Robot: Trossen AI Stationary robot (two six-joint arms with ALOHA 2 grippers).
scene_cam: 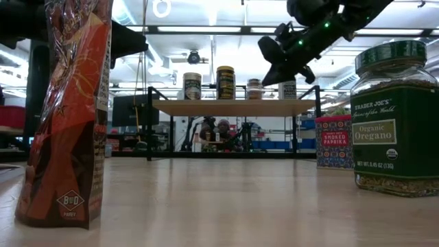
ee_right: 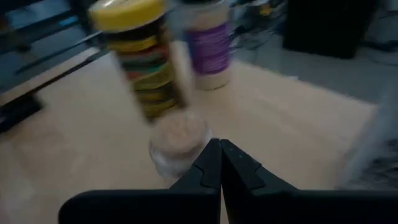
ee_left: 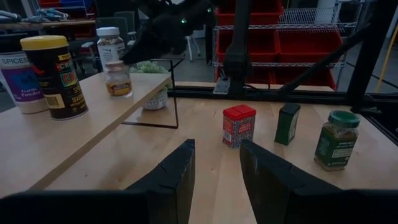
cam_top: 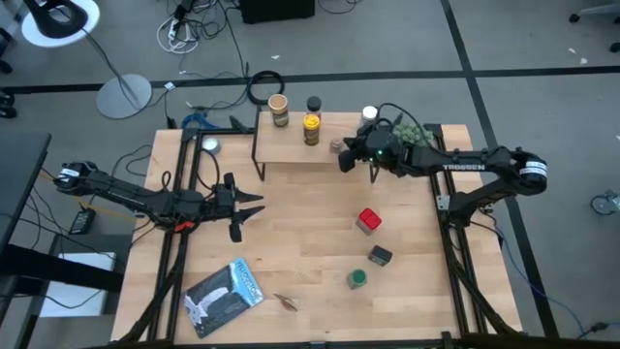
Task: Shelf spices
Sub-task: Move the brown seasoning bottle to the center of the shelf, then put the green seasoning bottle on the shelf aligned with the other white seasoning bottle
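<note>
- While the right gripper (cam_top: 345,161) hovers at the shelf (cam_top: 291,150), its jaws are pressed together, holding nothing.
- Shelf's long axis runs left to right at the table's far edge.
- On it: five upright containers, among them the yellow jar (cam_top: 311,129) and a small clear jar (ee_right: 179,138).
- On the table (cam_top: 300,242): upright, the red tin (cam_top: 368,221), dark tin (cam_top: 380,255), green-lidded jar (cam_top: 357,279) and red-brown pouch.
- Left gripper (cam_top: 254,206): jaws part-spread, empty, over the table's left.

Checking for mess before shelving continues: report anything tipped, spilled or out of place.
Nothing stands out. The jars on the shelf stand upright, and the red tin, dark tin and green-lidded jar wait upright on the table. No spill shows.
</note>
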